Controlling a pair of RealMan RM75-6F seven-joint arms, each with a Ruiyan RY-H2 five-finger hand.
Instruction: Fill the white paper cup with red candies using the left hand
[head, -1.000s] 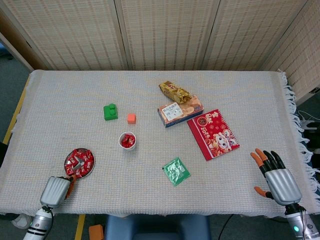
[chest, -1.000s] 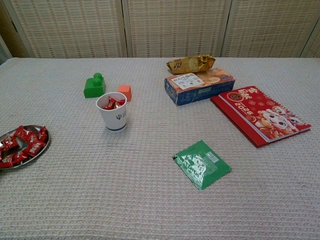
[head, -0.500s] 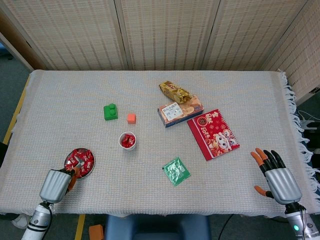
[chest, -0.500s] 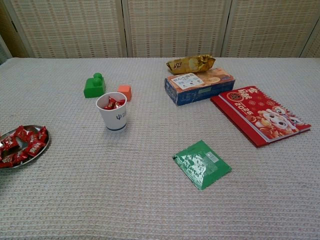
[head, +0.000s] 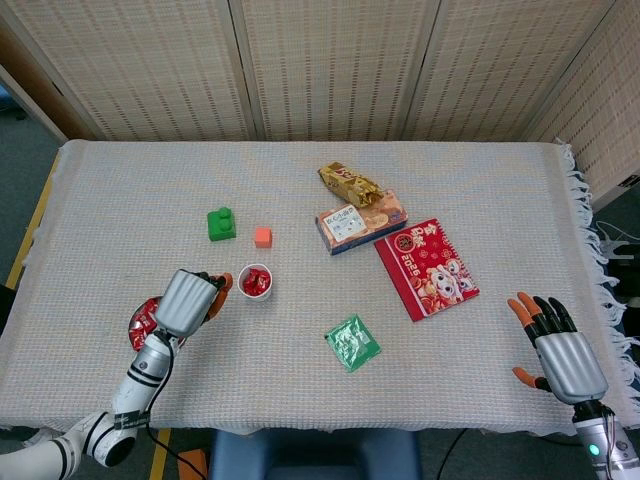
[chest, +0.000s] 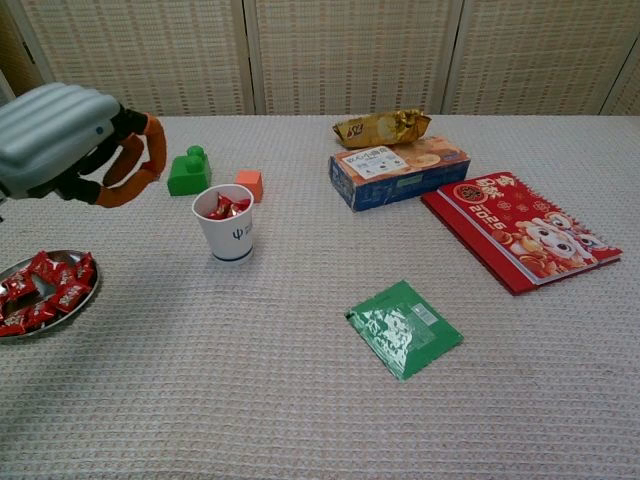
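Cloth-covered table (head: 120, 190) carries the metal plate (head: 137, 330) of red candies (chest: 45, 289) near my left edge, and the white paper cup (chest: 225, 224), already with candies inside, stands beside it. My left hand (chest: 70, 145) hangs left of the cup with fingers curled; whether it pinches a candy I cannot tell. My right hand (head: 560, 350) rests far right, fingers spread and empty.

The head view looks steeply down over the whole table (head: 120, 190). The chest view sits low and near, facing the far screen (chest: 340, 55). Both share the table's middle.
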